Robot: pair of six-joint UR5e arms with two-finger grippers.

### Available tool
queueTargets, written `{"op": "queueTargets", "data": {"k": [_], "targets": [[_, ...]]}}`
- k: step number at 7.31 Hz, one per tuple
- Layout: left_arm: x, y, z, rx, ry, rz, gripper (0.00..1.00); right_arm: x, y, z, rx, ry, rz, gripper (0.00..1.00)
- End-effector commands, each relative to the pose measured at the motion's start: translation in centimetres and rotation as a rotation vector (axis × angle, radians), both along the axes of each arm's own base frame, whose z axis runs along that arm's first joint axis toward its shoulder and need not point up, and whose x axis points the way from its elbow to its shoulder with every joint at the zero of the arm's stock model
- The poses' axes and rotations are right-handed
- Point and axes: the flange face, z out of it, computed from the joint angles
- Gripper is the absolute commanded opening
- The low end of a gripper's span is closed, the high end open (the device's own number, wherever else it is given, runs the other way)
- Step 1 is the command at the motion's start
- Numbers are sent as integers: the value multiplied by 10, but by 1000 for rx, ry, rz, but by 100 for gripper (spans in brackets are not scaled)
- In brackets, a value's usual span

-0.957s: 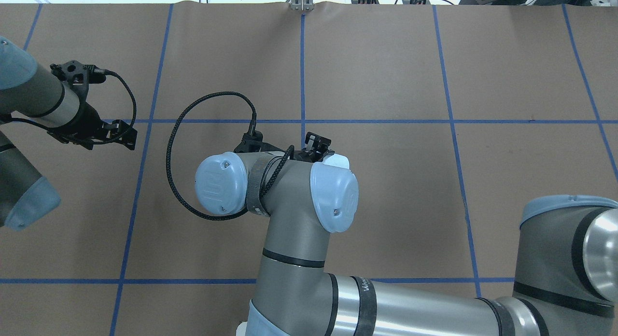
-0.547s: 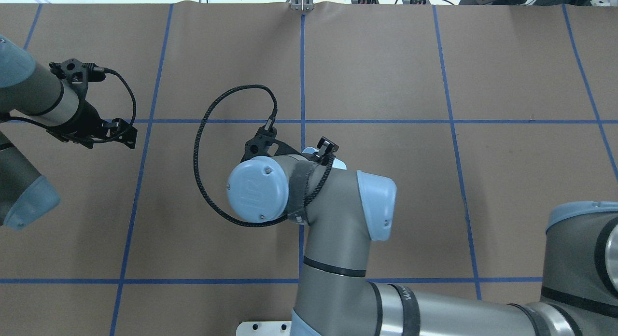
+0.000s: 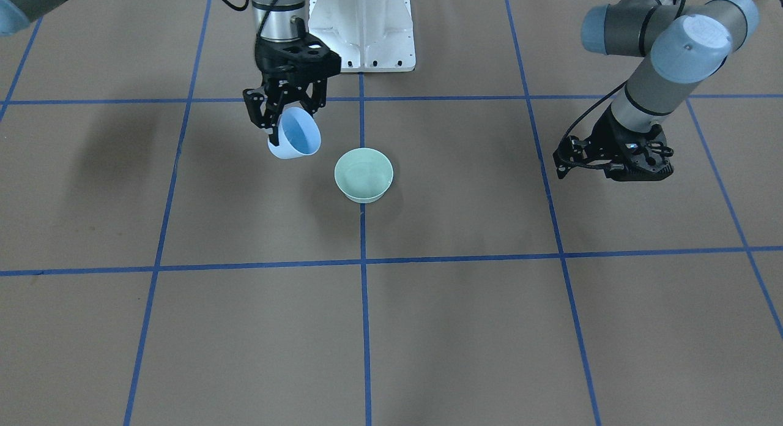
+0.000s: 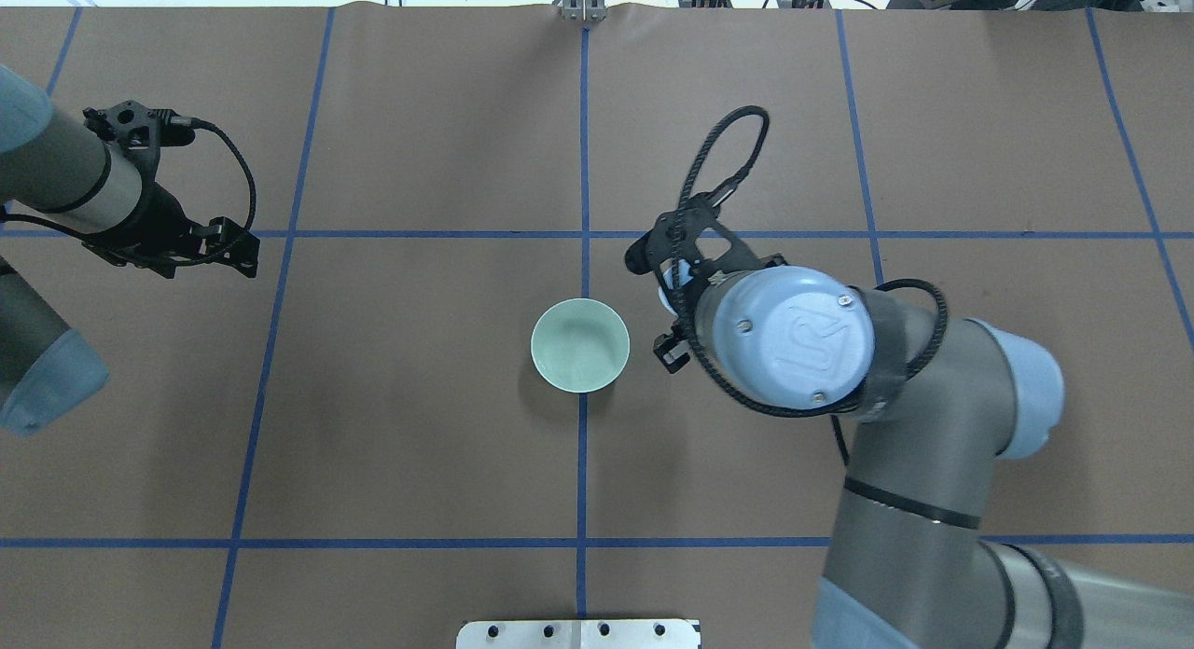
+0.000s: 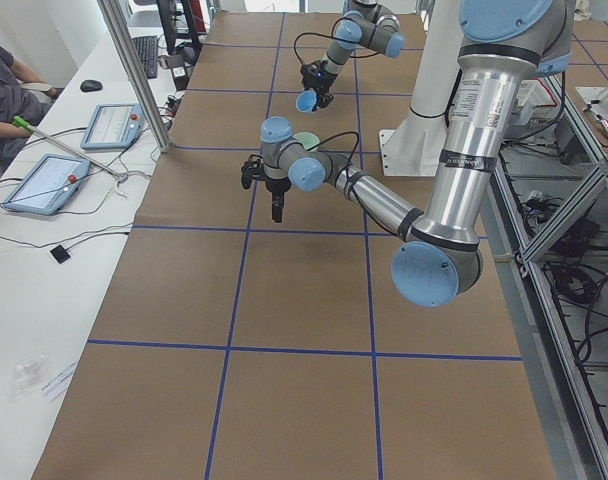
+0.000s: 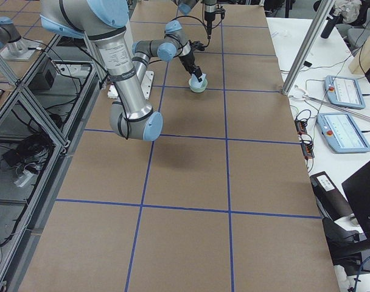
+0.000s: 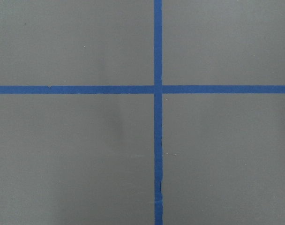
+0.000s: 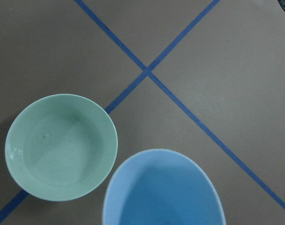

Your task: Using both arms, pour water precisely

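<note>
Right fingers [image 3: 256,111]: clamped on the rim of the tilted blue cup [image 3: 295,135], held above the bench [image 3: 465,328], just beside the green bowl [image 3: 361,197]. Water [image 8: 63,150]: faint glints inside the green bowl, apart from all fingers. Left fingers [image 4: 241,246]: well aside, wide open.
</note>
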Motion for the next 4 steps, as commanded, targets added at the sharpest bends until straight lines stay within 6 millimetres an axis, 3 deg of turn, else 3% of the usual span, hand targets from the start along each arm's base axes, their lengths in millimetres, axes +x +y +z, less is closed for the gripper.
{"op": "queueTargets", "data": {"k": [1,2,4], "targets": [[-4,2,-7,2,13,1,100,69,-11,54,-2,-78,69,30],[-4,2,-8,3,14,1,100,95,-15,93,18,-132,102,30],[-4,2,-8,3,14,1,100,152,-7,188,33,-244,103,31]]}}
